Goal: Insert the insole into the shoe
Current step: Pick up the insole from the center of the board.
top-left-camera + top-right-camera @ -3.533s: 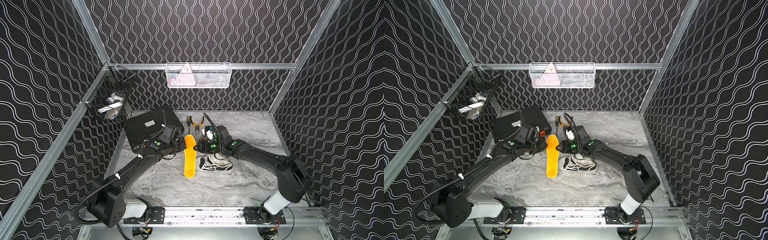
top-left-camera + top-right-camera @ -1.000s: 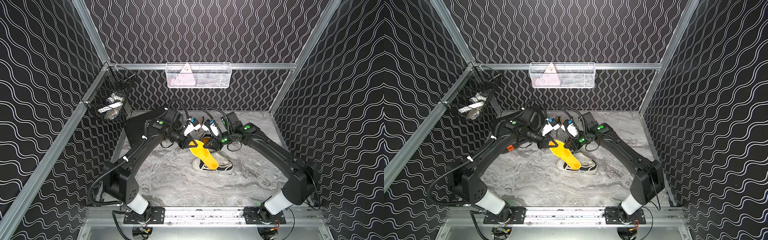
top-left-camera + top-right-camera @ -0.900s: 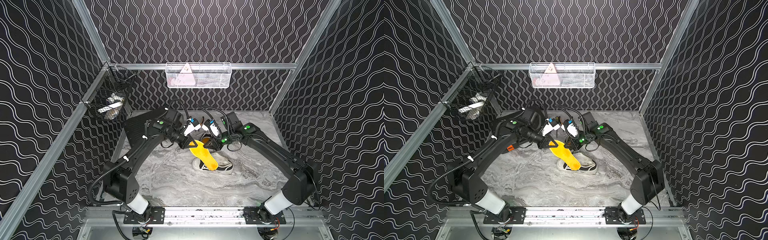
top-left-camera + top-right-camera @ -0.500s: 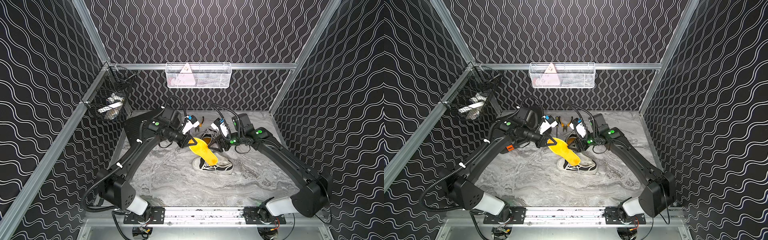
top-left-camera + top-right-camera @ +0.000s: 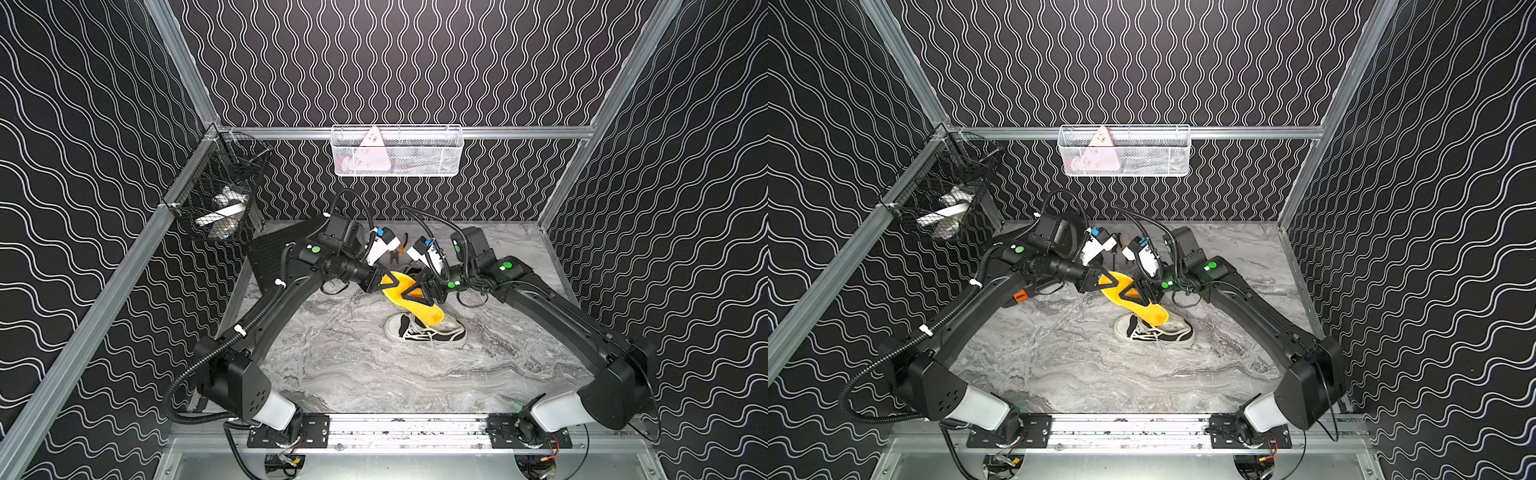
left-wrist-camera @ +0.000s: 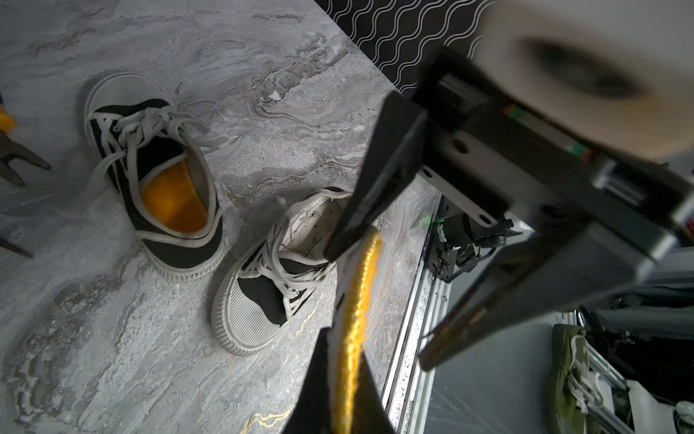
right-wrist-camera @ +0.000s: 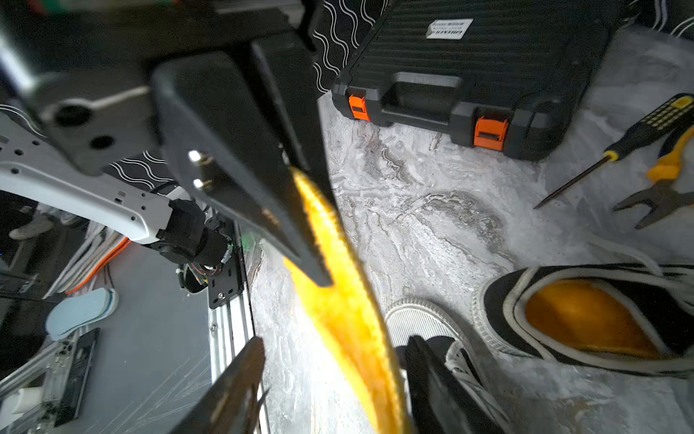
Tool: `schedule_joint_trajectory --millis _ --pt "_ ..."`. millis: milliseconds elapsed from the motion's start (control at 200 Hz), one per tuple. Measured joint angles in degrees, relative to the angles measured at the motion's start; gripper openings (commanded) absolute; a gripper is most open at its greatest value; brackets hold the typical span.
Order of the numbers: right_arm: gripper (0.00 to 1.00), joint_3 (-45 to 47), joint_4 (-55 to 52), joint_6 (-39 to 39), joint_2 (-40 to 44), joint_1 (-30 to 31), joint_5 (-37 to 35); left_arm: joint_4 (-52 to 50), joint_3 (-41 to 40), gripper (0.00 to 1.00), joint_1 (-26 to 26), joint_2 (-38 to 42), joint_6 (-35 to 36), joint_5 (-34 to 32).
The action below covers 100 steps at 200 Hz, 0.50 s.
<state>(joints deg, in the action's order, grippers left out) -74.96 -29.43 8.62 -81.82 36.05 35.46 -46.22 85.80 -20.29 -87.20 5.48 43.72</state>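
My left gripper [image 5: 384,282] is shut on one end of the orange insole [image 5: 415,301], which slopes down through the air toward the black-and-white shoe [image 5: 428,334] on the table. My right gripper [image 5: 413,291] is open, its jaws astride the insole's middle. In the right wrist view the insole [image 7: 338,300] runs between the spread fingers of the right gripper [image 7: 332,344], close to one finger and well apart from the other. In the left wrist view the left gripper [image 6: 347,349] pinches the insole [image 6: 356,293] edge-on above the empty shoe [image 6: 278,270].
A second shoe [image 6: 161,180] with an orange insole inside stands just behind. A black tool case [image 7: 469,75], a screwdriver [image 7: 619,146] and pliers [image 7: 661,188] lie at the back. A white wire basket [image 5: 397,151] and a black one [image 5: 220,199] hang on the walls.
The insole was held up off the table between my grippers at first; it now hangs from my left gripper above the shoe. Over the last second my right gripper has opened and both wrists have risen.
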Motion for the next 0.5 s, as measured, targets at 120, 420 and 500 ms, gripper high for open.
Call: schedule_joint_trajectory --millis 120,420,500 --pt "0.62 5.64 4.42 -0.28 5.01 3.15 -8.63 1.9 -0.31 0.0 0.61 -0.87 -5.68 -1.18" --pt "0.66 13.86 10.25 0.0 7.74 5.2 -20.83 7.5 -5.68 0.0 0.98 0.61 -17.25 -0.94" --pt "0.67 14.23 11.41 -0.04 7.85 5.18 -23.5 7.89 -5.9 0.0 0.74 0.63 -17.59 -0.63"
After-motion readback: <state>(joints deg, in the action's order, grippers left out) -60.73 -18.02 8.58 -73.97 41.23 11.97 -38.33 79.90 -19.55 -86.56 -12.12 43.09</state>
